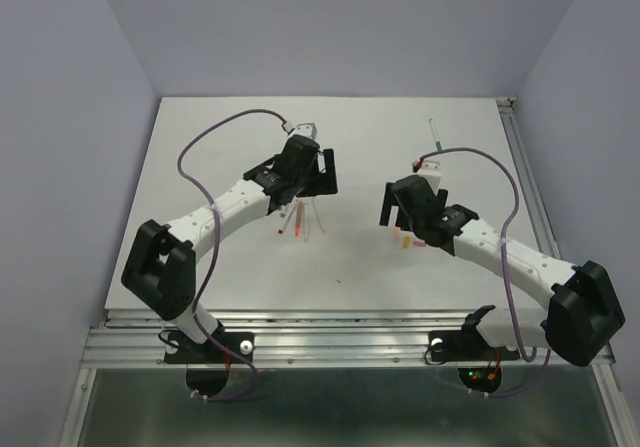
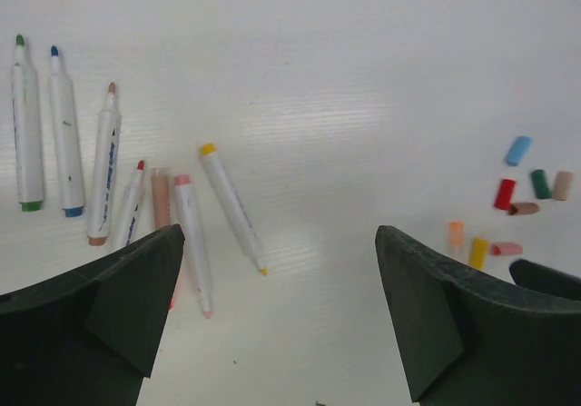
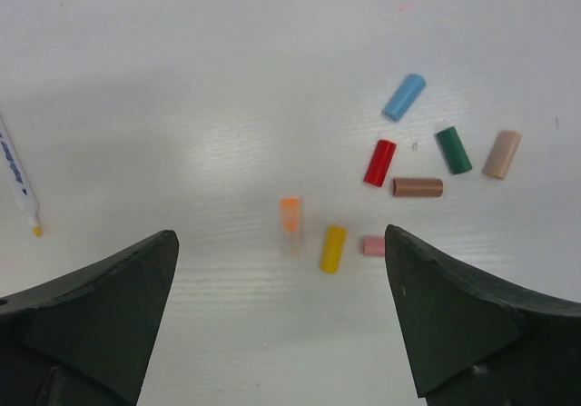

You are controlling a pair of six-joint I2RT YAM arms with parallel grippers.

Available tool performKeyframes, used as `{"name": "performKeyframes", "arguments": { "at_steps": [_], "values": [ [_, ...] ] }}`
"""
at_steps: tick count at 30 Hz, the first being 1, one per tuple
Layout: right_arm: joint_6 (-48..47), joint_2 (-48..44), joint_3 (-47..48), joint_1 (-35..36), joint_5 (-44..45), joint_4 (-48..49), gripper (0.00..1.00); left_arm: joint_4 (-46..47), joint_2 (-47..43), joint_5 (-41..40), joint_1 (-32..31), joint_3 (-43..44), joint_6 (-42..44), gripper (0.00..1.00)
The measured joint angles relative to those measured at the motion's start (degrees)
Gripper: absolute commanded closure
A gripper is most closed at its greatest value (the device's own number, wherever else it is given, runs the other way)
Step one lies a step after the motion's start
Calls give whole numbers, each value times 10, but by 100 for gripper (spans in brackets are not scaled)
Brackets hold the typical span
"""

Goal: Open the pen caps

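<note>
Several uncapped white pens (image 2: 103, 165) lie side by side at the left of the left wrist view, the yellow-tipped pen (image 2: 233, 208) nearest the middle. My left gripper (image 2: 280, 235) is open over bare table beside them, holding nothing. Loose pen caps lie in a cluster: blue (image 3: 404, 96), red (image 3: 379, 163), green (image 3: 453, 150), tan (image 3: 502, 154), brown (image 3: 418, 187), pink (image 3: 373, 245), yellow (image 3: 332, 249). The orange cap (image 3: 290, 215) looks blurred. My right gripper (image 3: 280, 235) hangs open above the orange and yellow caps, empty. From above, the left gripper (image 1: 303, 189) and right gripper (image 1: 400, 212) hover close together.
One more pen (image 1: 436, 133) with a green tip lies alone toward the far right of the white table (image 1: 230, 127). A metal rail (image 1: 300, 345) runs along the near edge. Grey walls surround the table.
</note>
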Motion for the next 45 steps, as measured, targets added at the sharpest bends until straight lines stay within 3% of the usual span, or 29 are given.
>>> {"name": "performKeyframes", "arguments": {
  "at_steps": [5, 9, 15, 21, 26, 35, 45],
  "values": [
    [-46, 58, 81, -101, -41, 32, 0, 77, -118, 29, -3, -65, 5, 1],
    [-84, 194, 222, -203, -99, 39, 0, 108, -181, 30, -4, -118, 4, 1],
    [-128, 427, 459, -302, -173, 3, 0, 122, -197, 23, -3, -162, 4, 1],
    [-156, 621, 686, -348, -191, -63, 0, 123, -187, 15, -3, -170, 8, 1],
    [-168, 676, 728, -348, -160, -86, 0, 123, -173, 14, -3, -170, 13, 1],
    [-181, 687, 736, -344, -132, -86, 2, 118, -151, 11, -3, -169, 17, 1],
    [-202, 692, 734, -344, -156, -59, 38, 101, -151, -1, -3, -160, 16, 1]
  ]
}}
